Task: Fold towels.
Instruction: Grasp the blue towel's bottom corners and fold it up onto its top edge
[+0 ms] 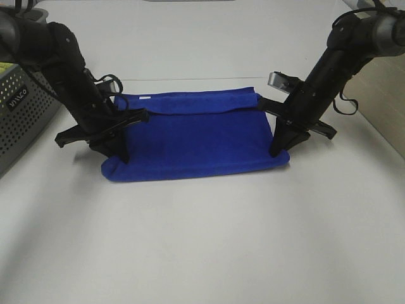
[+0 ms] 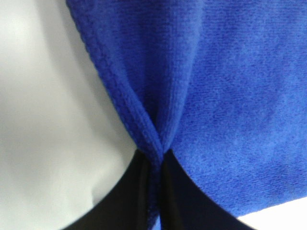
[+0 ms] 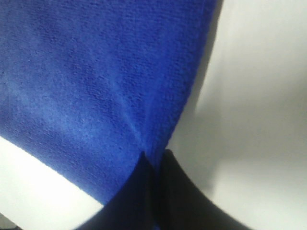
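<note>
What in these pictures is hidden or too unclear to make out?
Exterior high view: grey box cut off by the left edge; its label too small.
Wrist views: left gripper and right gripper tips buried in the pinched towel.
Its underside: hidden in every view.

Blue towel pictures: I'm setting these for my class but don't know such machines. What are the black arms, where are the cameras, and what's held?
Two black robot arms work over a white table. The wide picture comes from a camera mounted high; each close-up comes from a camera on one arm's wrist. A blue towel lies flat on the table. The left tool and the right tool are each shut on one side edge of it.
</note>
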`<state>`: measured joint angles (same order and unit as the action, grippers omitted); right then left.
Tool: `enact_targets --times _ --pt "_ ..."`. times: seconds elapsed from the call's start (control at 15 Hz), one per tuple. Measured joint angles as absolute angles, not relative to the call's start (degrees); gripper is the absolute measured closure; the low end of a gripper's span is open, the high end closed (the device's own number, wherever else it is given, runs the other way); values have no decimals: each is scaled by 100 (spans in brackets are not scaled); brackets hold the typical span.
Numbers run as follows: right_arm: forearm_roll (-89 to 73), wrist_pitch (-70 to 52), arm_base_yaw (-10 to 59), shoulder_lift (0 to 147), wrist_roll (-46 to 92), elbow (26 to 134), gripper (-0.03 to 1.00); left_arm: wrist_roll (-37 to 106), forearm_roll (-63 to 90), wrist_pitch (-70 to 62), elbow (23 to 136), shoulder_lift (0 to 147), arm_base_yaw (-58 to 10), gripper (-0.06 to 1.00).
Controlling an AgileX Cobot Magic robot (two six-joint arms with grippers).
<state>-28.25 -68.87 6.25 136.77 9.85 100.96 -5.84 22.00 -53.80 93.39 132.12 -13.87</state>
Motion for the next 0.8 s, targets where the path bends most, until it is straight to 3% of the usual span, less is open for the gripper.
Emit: enact_targets --times 0.4,0.6,0.8 --pt "-2802 -5873 630 12296 1003 7403 95 -441 2229 -5025 7420 12107 -1570 90" --pt "-2819 -5838 630 12021 1003 7603 95 -441 2200 -4922 7615 11763 -1570 90" --pt "-2825 -5804 630 12101 1003 8589 95 -619 2063 -4887 8342 11803 -1478 90"
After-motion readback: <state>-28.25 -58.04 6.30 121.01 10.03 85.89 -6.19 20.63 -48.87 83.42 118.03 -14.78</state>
